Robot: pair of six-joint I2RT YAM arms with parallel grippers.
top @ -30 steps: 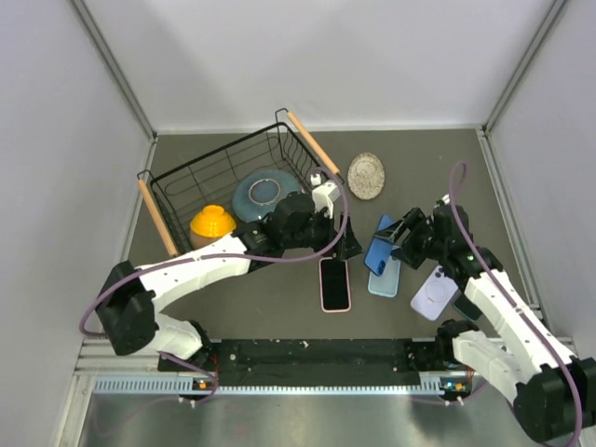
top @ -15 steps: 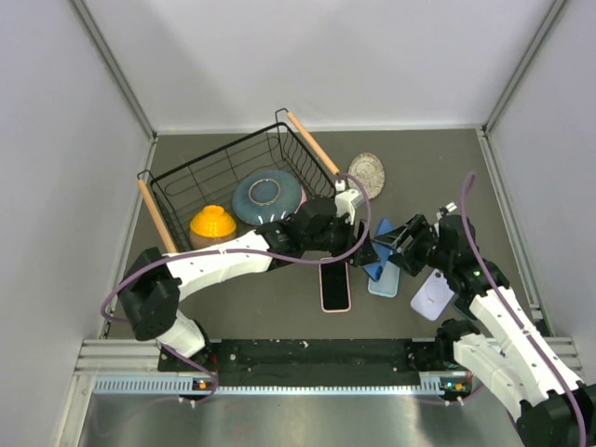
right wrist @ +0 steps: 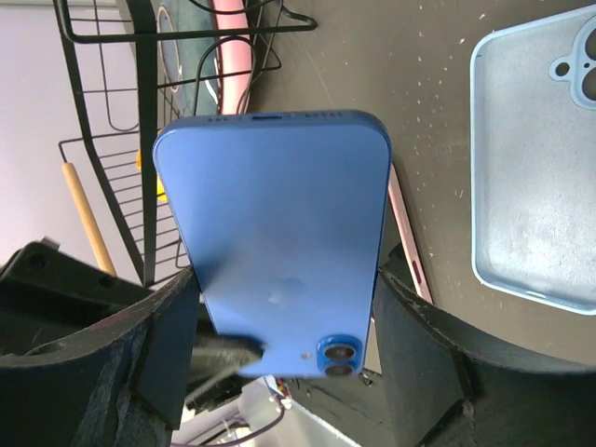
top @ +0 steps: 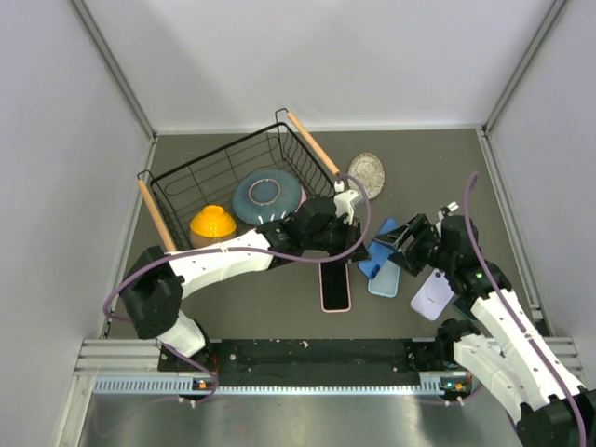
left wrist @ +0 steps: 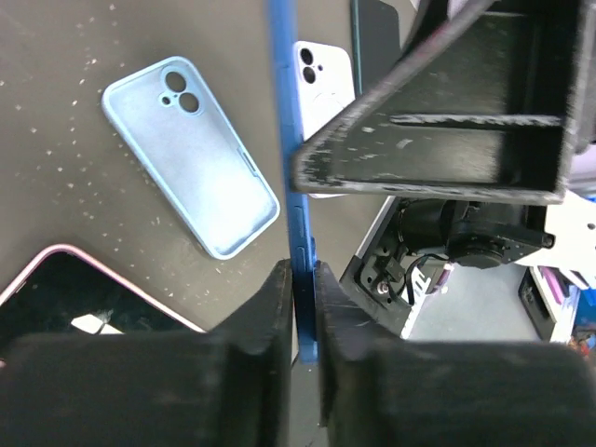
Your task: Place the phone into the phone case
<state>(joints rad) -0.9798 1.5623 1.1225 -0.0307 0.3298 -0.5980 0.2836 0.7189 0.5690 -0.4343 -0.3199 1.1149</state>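
Held up off the desk point(top: 279, 312) between 2 arms: blue phone point(top: 379, 246) point(left wrist: 284, 140) point(right wrist: 279, 214), not in any case. Grasped across its width by the right jaws, back and 2-lens camera corner turned toward the right wrist view. Pinched by the left jaws as well, clenched on front and back faces, so only a thin blue edge in the left wrist view.

Flat on the desk just below and beside the phone: light blue case point(top: 385, 279) point(left wrist: 191, 154) point(right wrist: 535, 196), hollow side up, empty. Left of the case: pink-rimmed phone point(top: 335, 287) point(left wrist: 84, 298), screen up. Right of the case: pale phone point(top: 431, 296) point(left wrist: 321, 84), back up, near the right arm.

Farther back on the left: wire basket point(top: 186, 177) with 1 yellow bowl point(top: 212, 222) and 1 blue plate point(top: 265, 194) inside. Just beside its right handle: silver dish point(top: 366, 174).
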